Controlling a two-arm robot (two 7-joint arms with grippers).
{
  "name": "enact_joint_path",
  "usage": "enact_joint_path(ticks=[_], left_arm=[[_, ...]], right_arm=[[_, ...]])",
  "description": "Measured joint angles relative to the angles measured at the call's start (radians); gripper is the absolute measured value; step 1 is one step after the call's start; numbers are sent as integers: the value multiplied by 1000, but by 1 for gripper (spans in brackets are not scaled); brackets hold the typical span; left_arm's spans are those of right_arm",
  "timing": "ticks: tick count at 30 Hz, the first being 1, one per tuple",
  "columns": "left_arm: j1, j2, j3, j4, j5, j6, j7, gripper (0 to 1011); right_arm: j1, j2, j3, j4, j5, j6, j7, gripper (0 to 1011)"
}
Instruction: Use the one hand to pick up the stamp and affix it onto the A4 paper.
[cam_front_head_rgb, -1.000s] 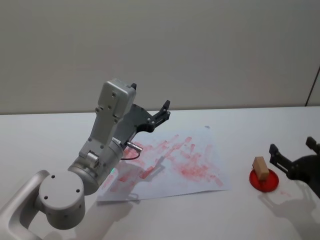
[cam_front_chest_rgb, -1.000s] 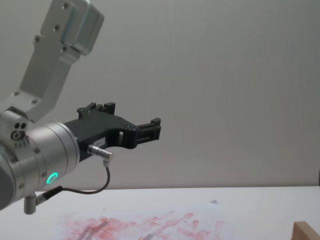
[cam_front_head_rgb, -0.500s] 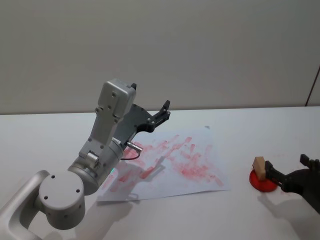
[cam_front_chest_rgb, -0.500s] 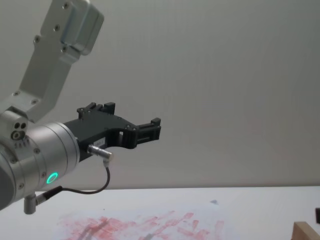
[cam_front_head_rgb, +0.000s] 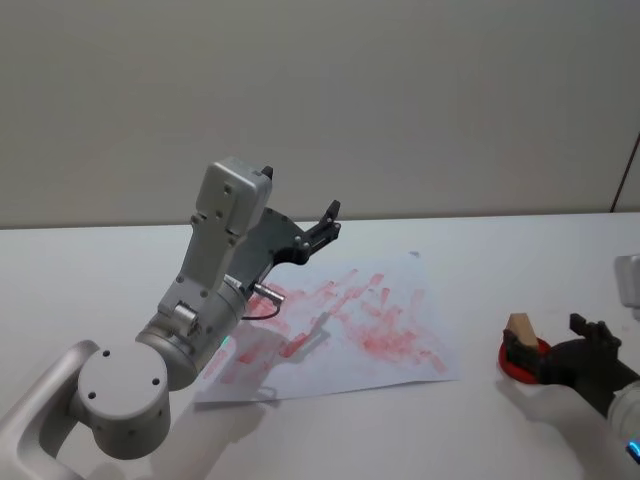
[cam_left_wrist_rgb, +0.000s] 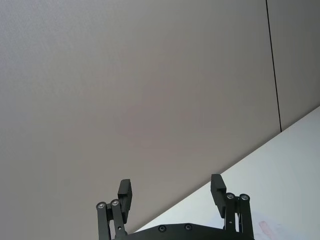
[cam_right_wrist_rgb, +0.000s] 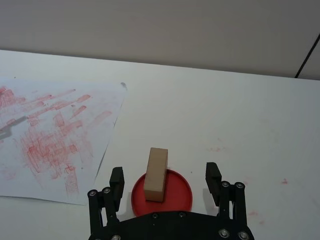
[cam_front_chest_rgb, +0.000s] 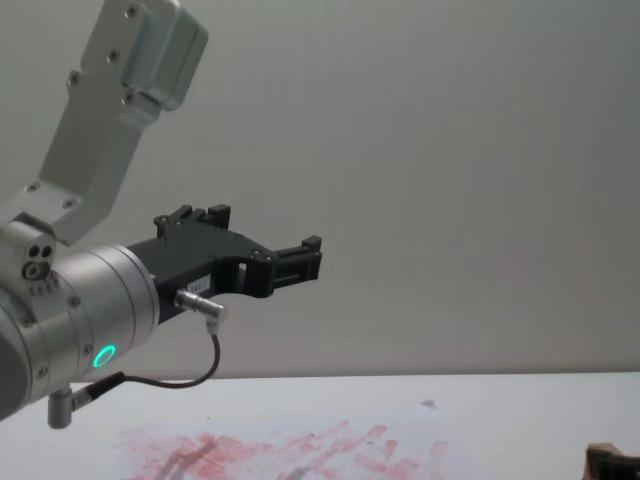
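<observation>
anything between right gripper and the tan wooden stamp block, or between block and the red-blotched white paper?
Nothing visible. The open right gripper faces the tan wooden stamp block on its round red pad, nothing between. Bare white table separates block and red-blotched white paper. The left gripper is parked, raised over the paper's left side.

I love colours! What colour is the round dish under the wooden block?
Red; the right wrist view shows the dish best.

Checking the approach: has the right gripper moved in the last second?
Yes. The right gripper slid left over the red pad, its open fingers now beside the stamp.
</observation>
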Motion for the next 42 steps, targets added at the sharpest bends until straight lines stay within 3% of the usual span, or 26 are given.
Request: enact_joint_path(ticks=[8,21,35,42], left_arm=[[0,0,0,0,0,0,0,1001],[0,0,0,0,0,0,0,1001],[0,0,0,0,0,0,0,1001],[0,0,0,0,0,0,0,1001]], right_arm=[[39,-24,-13,41,-30,23,27,1000],[71,-43,-22,73,-54,40,47,675],[81,-49,-25,84,-62,46,54,222],[83,-50,-25,86,-64,47,56,213]])
